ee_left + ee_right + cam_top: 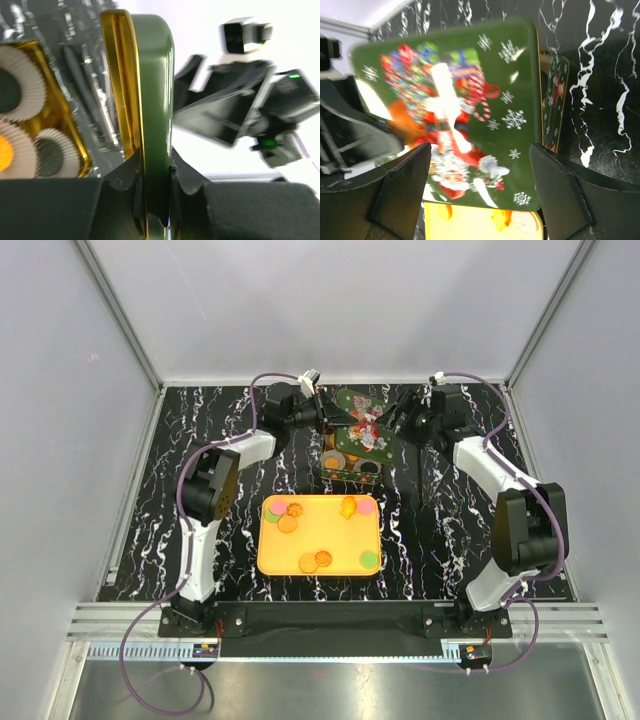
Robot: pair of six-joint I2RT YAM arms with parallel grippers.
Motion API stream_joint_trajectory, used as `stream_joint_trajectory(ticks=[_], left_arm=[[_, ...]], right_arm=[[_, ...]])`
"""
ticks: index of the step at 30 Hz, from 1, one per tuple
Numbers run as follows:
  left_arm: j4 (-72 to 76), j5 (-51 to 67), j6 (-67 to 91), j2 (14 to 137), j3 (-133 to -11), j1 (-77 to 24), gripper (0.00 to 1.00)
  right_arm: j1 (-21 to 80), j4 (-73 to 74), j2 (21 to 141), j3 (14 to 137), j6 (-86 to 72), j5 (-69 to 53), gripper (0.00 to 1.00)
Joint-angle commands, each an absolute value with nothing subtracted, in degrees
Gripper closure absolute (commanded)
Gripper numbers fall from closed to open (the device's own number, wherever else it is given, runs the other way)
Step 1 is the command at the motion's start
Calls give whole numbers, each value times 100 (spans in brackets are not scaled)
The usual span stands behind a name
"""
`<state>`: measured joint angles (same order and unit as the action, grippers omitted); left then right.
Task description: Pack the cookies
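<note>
A green lid (pixel 362 425) with a Santa picture hangs tilted over the open tin (pixel 352 467). My left gripper (pixel 322 412) is shut on the lid's rim; in the left wrist view its fingertips (pixel 176 175) pinch the lid's edge (pixel 155 100). My right gripper (pixel 400 420) stands open by the lid's right side; the lid (pixel 460 115) fills the right wrist view beyond the gripper (pixel 480 165). Cookies lie on the yellow tray (pixel 320 536): orange ones (pixel 287 524), two pink ones (pixel 367 507), two green ones (pixel 369 559). Inside the tin (pixel 67 125), white paper cups hold a black cookie (pixel 50 157) and an orange cookie (pixel 4 152).
The yellow tray sits at the middle of the black marbled table (pixel 450 540), just in front of the tin. Grey walls close in the table on three sides. The right arm (pixel 240 110) shows blurred beyond the lid in the left wrist view.
</note>
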<state>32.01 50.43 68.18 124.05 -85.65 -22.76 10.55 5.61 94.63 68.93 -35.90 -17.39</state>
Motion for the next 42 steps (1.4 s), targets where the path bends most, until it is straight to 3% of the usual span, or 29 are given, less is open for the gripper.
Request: stream_joint_trajectory(ticks=[1, 9, 24, 38, 42], left_arm=[[4974, 5475, 7910, 12524, -8561, -2206, 99], [4966, 5555, 7884, 12770, -8525, -2066, 96], [5722, 5827, 8455, 13535, -8517, -1907, 91], [5599, 5933, 8350, 13816, -8525, -1828, 84], [5590, 5941, 8332, 13860, -8508, -1802, 83]], right_arm=[[1125, 194, 9597, 6829, -3384, -1608, 14], [1187, 53, 9861, 6759, -3358, -1661, 15], [1178, -1186, 10573, 6460, -3718, -2180, 2], [1178, -1230, 10933, 6530, -3744, -2294, 5], [1187, -1301, 10995, 6513, -3779, -2347, 11]])
